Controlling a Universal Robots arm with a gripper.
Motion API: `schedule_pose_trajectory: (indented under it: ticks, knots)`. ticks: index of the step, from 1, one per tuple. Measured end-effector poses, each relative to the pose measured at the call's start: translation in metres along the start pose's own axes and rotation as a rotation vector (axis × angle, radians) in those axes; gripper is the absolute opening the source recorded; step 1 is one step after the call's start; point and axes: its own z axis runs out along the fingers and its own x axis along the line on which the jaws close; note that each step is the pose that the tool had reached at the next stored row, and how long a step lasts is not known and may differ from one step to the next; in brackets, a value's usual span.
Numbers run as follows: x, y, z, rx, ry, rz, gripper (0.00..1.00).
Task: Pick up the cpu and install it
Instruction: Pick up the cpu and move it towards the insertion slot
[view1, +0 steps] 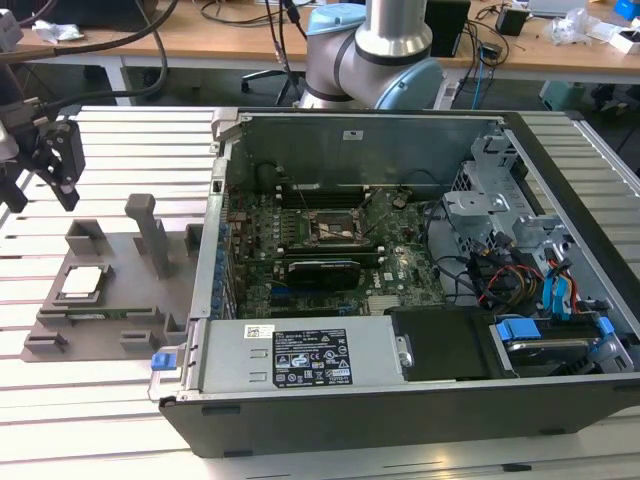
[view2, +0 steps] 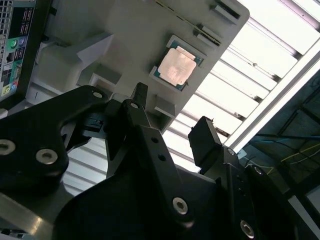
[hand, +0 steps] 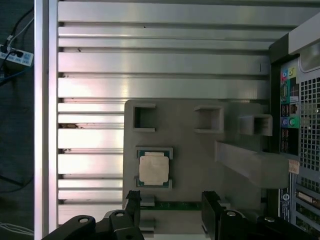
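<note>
Fingers (view2: 204, 137) of your gripper (view2: 172, 122) stand parted, with nothing between them; you can see the same empty gap in the first wrist view, where the gripper (hand: 171, 202) looks down on the work.

Your cpu (view1: 82, 283) lies flat, pale metal top up, in a square recess of a grey holder (view1: 125, 275) that rests on the slatted metal table (view1: 110, 140). In both wrist views the cpu (view2: 177, 67) (hand: 153, 168) sits clear of the fingertips, not touched by either one (the holder (hand: 190, 155) has several other raised pockets and posts around it).

In the exterior view your gripper (view1: 40, 185) hangs above the table at the exterior view's left, higher than the holder and apart from it.

Just beside the holder, toward the exterior view's right, the open computer case (view1: 400, 420) lies on its side. Inside it you can see the green motherboard (view1: 400, 260) and, near its middle, the square socket frame (view1: 338, 228), well apart from the cpu.
</note>
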Motion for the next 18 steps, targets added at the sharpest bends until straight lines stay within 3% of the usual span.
schedule_pose_trajectory:
  ticks: [18]
  knots:
    - [0.0003,0.0,0.0107,0.0,0.0001,0.0,0.61]
